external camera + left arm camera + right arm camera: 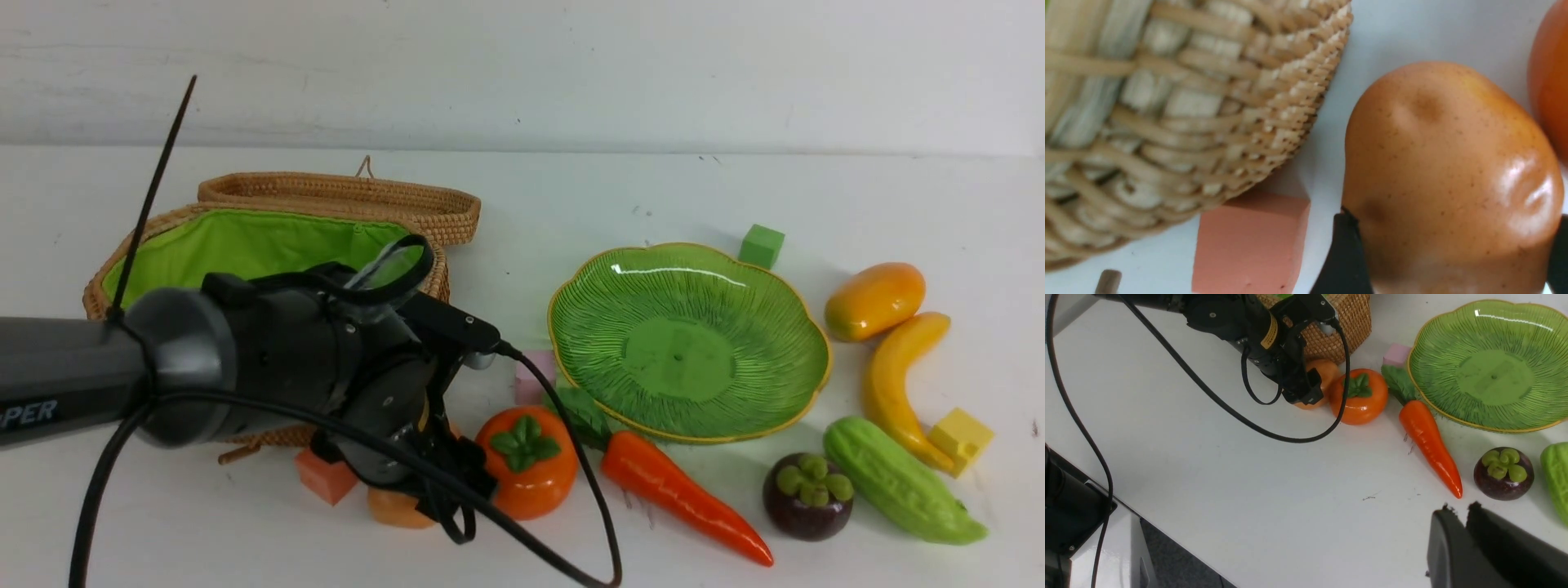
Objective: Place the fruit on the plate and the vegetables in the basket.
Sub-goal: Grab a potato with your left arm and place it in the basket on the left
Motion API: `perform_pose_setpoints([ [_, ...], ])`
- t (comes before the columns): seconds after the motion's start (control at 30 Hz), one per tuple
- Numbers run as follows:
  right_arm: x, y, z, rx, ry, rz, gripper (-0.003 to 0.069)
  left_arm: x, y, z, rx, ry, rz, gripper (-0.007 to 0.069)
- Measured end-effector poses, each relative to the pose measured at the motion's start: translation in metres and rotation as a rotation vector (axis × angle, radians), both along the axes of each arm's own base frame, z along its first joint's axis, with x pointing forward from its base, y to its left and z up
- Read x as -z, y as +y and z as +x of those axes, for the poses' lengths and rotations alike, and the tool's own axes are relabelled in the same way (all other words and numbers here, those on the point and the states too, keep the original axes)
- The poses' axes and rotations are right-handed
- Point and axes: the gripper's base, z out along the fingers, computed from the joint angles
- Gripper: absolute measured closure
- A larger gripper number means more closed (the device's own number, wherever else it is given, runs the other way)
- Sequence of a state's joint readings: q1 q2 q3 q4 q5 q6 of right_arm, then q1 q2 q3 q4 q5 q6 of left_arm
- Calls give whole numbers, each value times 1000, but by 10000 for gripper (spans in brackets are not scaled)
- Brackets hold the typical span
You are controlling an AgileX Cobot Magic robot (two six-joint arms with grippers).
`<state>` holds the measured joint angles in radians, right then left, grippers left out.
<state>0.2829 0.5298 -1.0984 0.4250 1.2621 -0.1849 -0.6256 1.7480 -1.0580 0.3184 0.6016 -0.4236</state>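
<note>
Our left gripper [1452, 249] stands wide, with 1 of its 2 black fingers [1345, 253] on each side of the potato [1445, 155]; we cannot tell whether the pads press it yet. Furthest left, the basket [245, 241] lies open, and nothing shows against the part of its green lining that we can see past the arm. Just in front of its wicker wall, on the table [245, 539], sits a salmon foam cube [325, 476], then the potato, then the persimmon [526, 474] just beside it. Next come the carrot [678, 498], its leafy top at the rim of the bare plate [694, 286], the mangosteen [807, 496], the gourd [898, 482], the banana [894, 384] and the mango [873, 300]. Our right gripper [1457, 516] hangs high, well away from the mangosteen, jaws almost together, holding nothing.

We judge the potato to be a light, hard, hollow toy. Its gloss and rounded flanks look slippery, so it could squirt out of a pinch taken near either end. We would grip across the broadest middle, pads flat on opposite sides, firmly but without crushing, then lift clear of the wicker wall.
</note>
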Motion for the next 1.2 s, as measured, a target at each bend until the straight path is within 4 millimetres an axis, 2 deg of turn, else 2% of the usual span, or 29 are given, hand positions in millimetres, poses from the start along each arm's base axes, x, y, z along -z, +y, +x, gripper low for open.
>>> perform_pose_setpoints([
  [0.3,0,0,0,2,-1,-3,582,-7,7,-11,-42,79,24,72],
  [0.57,0,0,0,0,-3,-5,575,-12,4,-22,10,170,-14,72],
  [1.07,0,0,0,-5,-10,-12,569,-12,2,-24,54,184,-22,71],
  [1.2,0,0,0,-4,-11,-12,570,-12,0,-22,56,161,-42,-4],
])
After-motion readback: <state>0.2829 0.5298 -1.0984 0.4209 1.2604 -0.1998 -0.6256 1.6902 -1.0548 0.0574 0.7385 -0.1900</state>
